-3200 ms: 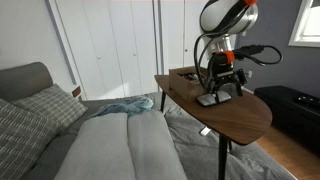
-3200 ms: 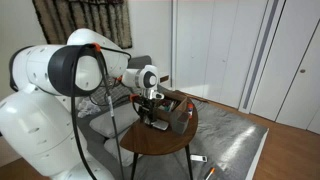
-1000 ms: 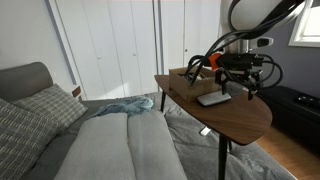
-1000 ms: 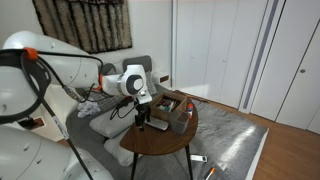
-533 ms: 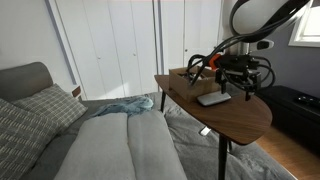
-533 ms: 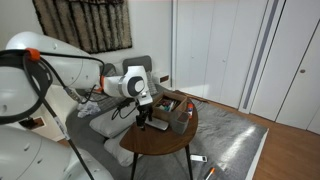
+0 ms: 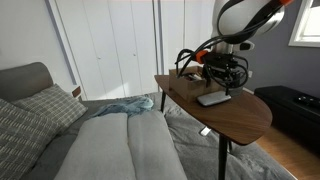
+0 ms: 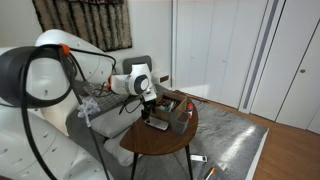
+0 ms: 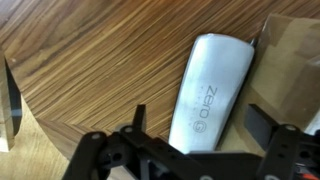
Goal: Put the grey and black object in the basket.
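The grey and black object (image 9: 212, 88) is a flat light-grey piece printed "ZERO G". It lies on the round wooden table (image 9: 90, 60) with one long side along the brown box (image 9: 292, 55). In the wrist view my gripper (image 9: 200, 122) is open, one finger on each side of the object's near end, without touching it. In both exterior views the gripper (image 7: 226, 82) (image 8: 150, 108) hangs just above the object (image 7: 213, 98) (image 8: 157, 124). The brown box (image 7: 186, 74) (image 8: 179, 110) stands at the table's back.
The table's edge (image 9: 60, 130) runs close below the gripper in the wrist view. A bed with grey covers (image 7: 120, 145) and pillows (image 7: 35, 110) lies beside the table. White closet doors (image 7: 110, 45) stand behind. Small items lie on the floor (image 8: 200, 160).
The gripper has shifted sideways from beside the object to over it and has turned at the wrist. The object has not moved on the table.
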Motion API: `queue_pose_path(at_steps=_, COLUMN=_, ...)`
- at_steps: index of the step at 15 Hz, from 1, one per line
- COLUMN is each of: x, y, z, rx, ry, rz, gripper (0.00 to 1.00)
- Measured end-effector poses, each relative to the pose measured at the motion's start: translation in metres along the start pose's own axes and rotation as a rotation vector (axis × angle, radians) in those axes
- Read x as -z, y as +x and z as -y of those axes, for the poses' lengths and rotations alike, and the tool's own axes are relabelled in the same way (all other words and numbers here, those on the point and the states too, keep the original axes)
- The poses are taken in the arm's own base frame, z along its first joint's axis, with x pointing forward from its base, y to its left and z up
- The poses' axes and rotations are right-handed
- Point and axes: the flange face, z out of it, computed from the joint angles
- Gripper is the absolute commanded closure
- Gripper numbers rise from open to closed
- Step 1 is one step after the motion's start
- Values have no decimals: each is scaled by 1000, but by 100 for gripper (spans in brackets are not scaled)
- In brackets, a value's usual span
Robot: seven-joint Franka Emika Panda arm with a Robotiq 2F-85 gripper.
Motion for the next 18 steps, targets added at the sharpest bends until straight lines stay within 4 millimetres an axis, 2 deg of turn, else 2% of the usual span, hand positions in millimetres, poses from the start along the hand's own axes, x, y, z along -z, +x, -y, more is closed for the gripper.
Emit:
queue_pose_path(at_steps=8, x=-6, y=5, z=50, rx=-1, ry=18, rz=0, gripper=0)
queue_pose_path(at_steps=14, x=-17, y=-26, z=38, rx=32, ry=-46, rz=2, gripper=0)
queue_pose_path(at_steps=18, x=-31, y=-30, z=32, rx=-10, ry=-5, rz=-18, gripper=0)
